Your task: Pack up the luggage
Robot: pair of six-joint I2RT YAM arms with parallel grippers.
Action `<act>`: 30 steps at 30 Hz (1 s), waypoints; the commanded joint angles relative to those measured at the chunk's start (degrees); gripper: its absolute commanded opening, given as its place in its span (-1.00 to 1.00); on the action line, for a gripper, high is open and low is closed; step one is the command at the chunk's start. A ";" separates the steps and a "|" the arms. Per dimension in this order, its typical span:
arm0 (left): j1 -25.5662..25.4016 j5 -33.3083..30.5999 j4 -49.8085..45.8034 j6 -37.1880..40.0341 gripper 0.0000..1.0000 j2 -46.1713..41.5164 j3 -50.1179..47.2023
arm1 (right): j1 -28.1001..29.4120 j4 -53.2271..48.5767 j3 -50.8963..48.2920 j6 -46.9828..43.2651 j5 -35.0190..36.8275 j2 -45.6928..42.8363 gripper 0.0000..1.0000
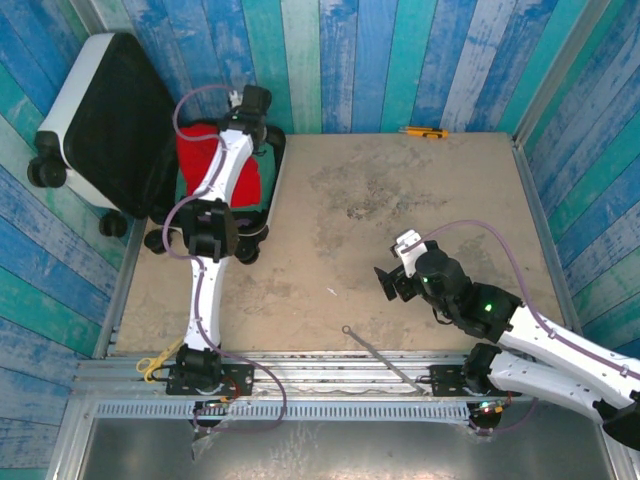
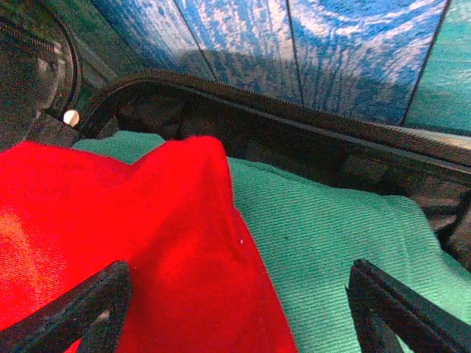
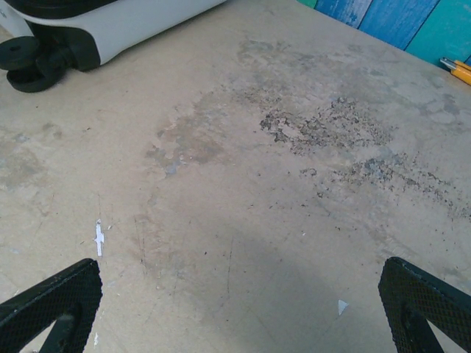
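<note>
The luggage (image 1: 72,98) lies open at the table's back left, its white lid with black lining leaning on the wall. A red folded cloth (image 1: 197,160) rests in its base on top of a green one (image 1: 262,152). My left gripper (image 1: 252,102) reaches in over the far end of the base. In the left wrist view a raised fold of the red cloth (image 2: 132,220) overlaps the green cloth (image 2: 338,235) below the zipped rim (image 2: 294,121), and my left gripper (image 2: 239,301) stands open astride that fold. My right gripper (image 1: 386,283) hovers open over bare table (image 3: 239,309).
A yellow-orange tool (image 1: 425,132) lies at the table's back edge. A thin metal rod (image 1: 375,350) rests near the front edge. The luggage's black wheels (image 3: 29,62) and white shell (image 3: 132,26) sit left of the right gripper. Blue plank walls enclose the table.
</note>
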 commanded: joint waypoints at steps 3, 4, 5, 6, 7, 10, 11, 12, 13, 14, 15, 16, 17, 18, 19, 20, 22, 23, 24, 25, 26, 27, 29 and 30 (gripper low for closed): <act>1.97 0.10 -2.24 -1.18 0.40 4.17 1.42 | -0.37 0.14 -1.16 0.04 1.07 0.15 1.00; 2.21 0.37 -2.51 -1.32 0.37 4.57 1.51 | -0.37 0.23 -1.17 0.07 0.98 0.47 1.00; 2.35 0.63 -2.75 -1.33 0.33 4.97 1.75 | -0.36 0.31 -1.22 0.08 0.92 0.58 1.00; 2.52 0.90 -3.11 -1.45 0.29 5.30 1.99 | -0.43 0.40 -1.16 0.11 0.98 0.81 1.00; 2.74 1.38 -3.46 -1.53 0.20 5.71 2.22 | -0.42 0.41 -1.16 0.10 0.92 1.00 1.00; 3.30 2.57 -3.92 -2.33 -0.23 6.18 2.18 | -0.34 0.42 -1.16 0.03 0.91 0.90 1.00; 3.40 2.91 -3.86 -2.46 -0.31 6.19 2.05 | -0.38 0.42 -1.24 -0.08 0.96 0.82 1.00; 3.49 3.31 -3.84 -2.53 -0.34 6.21 1.93 | -0.40 0.36 -1.38 -0.05 1.06 0.57 1.00; 3.57 3.48 -3.76 -2.64 -0.44 6.06 1.90 | -0.34 0.33 -1.41 -0.05 1.14 0.38 1.00; 3.58 3.55 -3.59 -2.81 -0.56 5.83 1.85 | -0.40 0.33 -1.51 -0.05 1.16 0.11 1.00; 3.58 3.64 -3.38 -2.85 -0.65 5.42 1.61 | -0.39 0.33 -1.60 -0.05 1.16 -0.08 1.00; 3.54 3.89 -2.68 -2.89 -0.79 4.64 0.95 | -0.40 0.33 -1.73 0.00 1.20 -0.23 1.00; 3.56 4.35 -1.65 -2.78 -0.91 3.49 -0.17 | -0.39 0.33 -1.77 0.15 1.24 -0.42 1.00; 3.57 4.92 -0.28 -2.68 -0.98 2.15 -1.81 | -0.38 0.33 -1.85 0.17 1.23 -0.52 1.00; 3.58 5.37 1.44 -2.72 -1.00 0.34 -4.00 | -0.37 0.33 -1.86 0.24 1.24 -0.59 1.00; 3.57 6.33 3.52 -2.68 -1.00 -1.72 -6.67 | -0.39 0.33 -1.86 0.34 1.20 -0.71 1.00; 3.58 8.16 8.77 -2.25 -1.00 -6.38 -13.08 | -0.38 0.33 -1.95 0.39 1.22 -0.93 1.00; 3.58 9.15 11.79 -2.21 -1.00 -9.03 -16.60 | -0.40 0.26 -1.99 0.55 1.16 -0.99 1.00; 3.58 9.92 14.59 -1.93 -1.00 -11.18 -19.76 | -0.39 0.33 -2.08 0.54 1.16 -1.15 1.00; 3.57 10.84 17.65 -1.76 -1.00 -13.68 -23.24 | -0.35 0.32 -2.04 0.59 1.20 -1.32 1.00; 3.58 11.51 20.46 -1.67 -1.00 -15.82 -26.22 | -0.39 0.26 -2.12 0.57 1.16 -1.56 1.00; 3.58 12.09 22.69 -1.51 -1.00 -17.60 -28.73 | -0.37 0.32 -2.19 0.61 1.16 -1.71 1.00; 3.58 14.11 28.19 -1.11 -1.00 -21.50 -34.05 | -0.34 0.24 -2.34 0.73 1.20 -2.18 1.00; 3.58 14.85 30.42 -0.90 -1.00 -22.84 -36.19 | -0.33 0.15 -2.45 0.71 1.22 -2.48 1.00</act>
